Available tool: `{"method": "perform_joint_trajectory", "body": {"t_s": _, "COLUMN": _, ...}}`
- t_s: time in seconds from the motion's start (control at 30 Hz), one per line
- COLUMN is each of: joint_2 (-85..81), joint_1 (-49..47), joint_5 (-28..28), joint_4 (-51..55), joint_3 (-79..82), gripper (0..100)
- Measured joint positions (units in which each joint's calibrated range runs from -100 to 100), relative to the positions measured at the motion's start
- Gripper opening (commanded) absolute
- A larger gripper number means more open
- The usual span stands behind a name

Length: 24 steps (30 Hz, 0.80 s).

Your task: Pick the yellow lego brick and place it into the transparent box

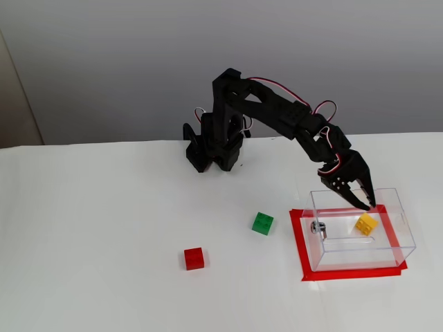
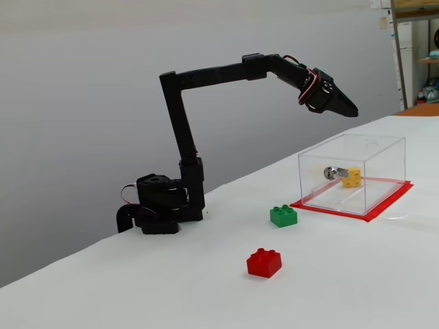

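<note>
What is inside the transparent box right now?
The yellow lego brick lies on the floor of the transparent box, clear of the gripper above. A small metal fitting sits on one wall. Nothing else shows through.

3 lego bricks: 1 yellow lego brick (image 1: 366, 223), 1 green (image 1: 262, 223), 1 red (image 1: 194, 258); 1 transparent box (image 1: 387, 243).
</note>
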Motion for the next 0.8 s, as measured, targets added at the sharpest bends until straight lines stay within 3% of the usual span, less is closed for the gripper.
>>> {"method": "perform_joint_trajectory", "body": {"t_s": 0.27, "joint_2": -7.7, "joint_1": 8.76, "joint_5": 0.68, "joint_4": 7.63, "joint_3": 1.85, "gripper": 1}}
{"method": "perform_joint_trajectory", "body": {"t_s": 0.5, "joint_2": -21.4, "joint_1": 19.44, "joint_5": 6.64, "joint_4": 14.91, "joint_3": 9.71, "gripper": 1}}
{"method": "perform_joint_trajectory", "body": {"t_s": 0.8, "joint_2": -39.32, "joint_1": 34.83, "joint_5": 11.33, "joint_4": 15.34, "joint_3": 24.98, "gripper": 1}}
